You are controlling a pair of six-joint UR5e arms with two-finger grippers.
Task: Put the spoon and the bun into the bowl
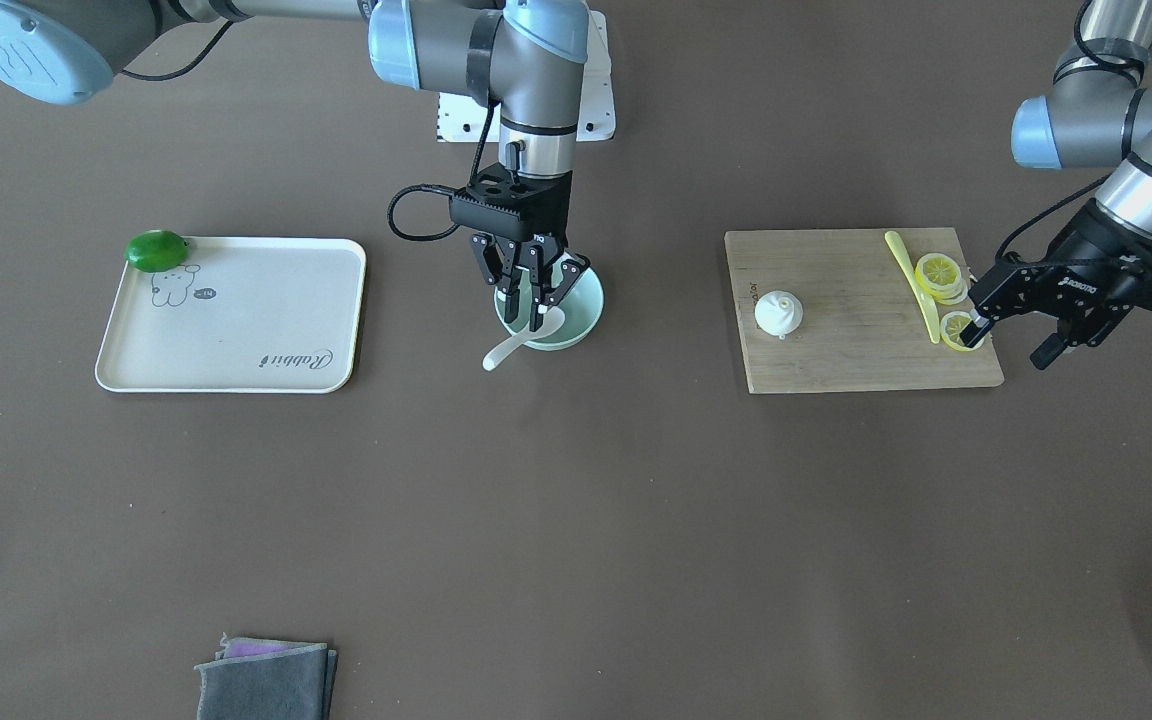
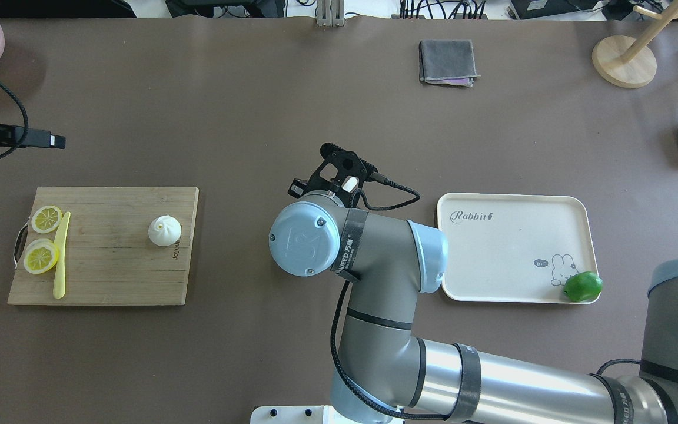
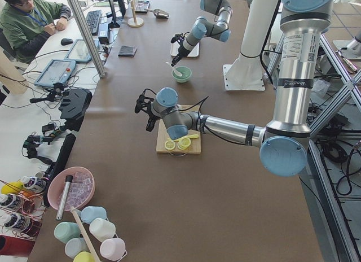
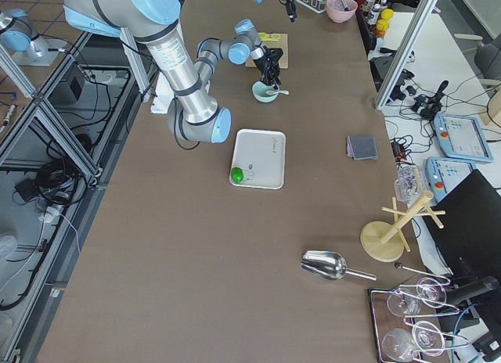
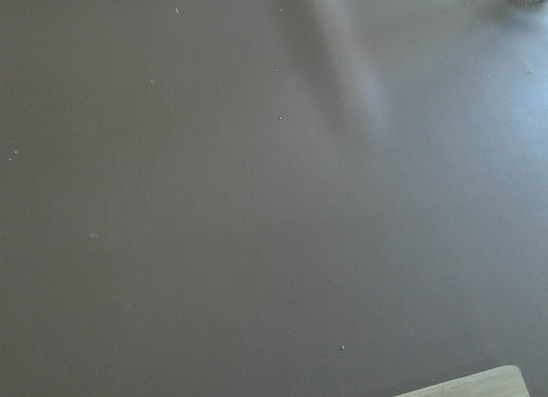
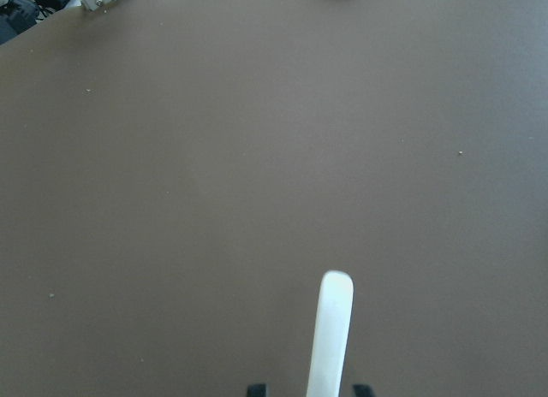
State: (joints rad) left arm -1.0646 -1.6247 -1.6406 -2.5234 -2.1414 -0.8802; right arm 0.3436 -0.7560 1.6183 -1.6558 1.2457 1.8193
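The white spoon [image 1: 501, 353] lies with its scoop in the mint-green bowl [image 1: 586, 300] and its handle out over the rim. My right gripper [image 1: 536, 300] is just above the bowl, open, with its fingers on either side of the spoon. In the right wrist view the spoon handle [image 6: 330, 337] shows between the spread fingertips [image 6: 257, 388]. The white bun [image 1: 779, 313] sits on the wooden cutting board [image 1: 866, 365]; it also shows in the overhead view [image 2: 164, 229]. My left gripper [image 1: 1008, 345] is open and empty over the board's edge by the lemon slices. In the overhead view the right arm hides the bowl.
Lemon slices [image 1: 939, 272] and a thin yellow knife [image 1: 911, 280] lie on the board. A cream tray [image 1: 236, 340] with a green lime [image 1: 156, 250] stands on the bowl's other side. A folded grey cloth [image 1: 266, 680] lies at the operators' edge.
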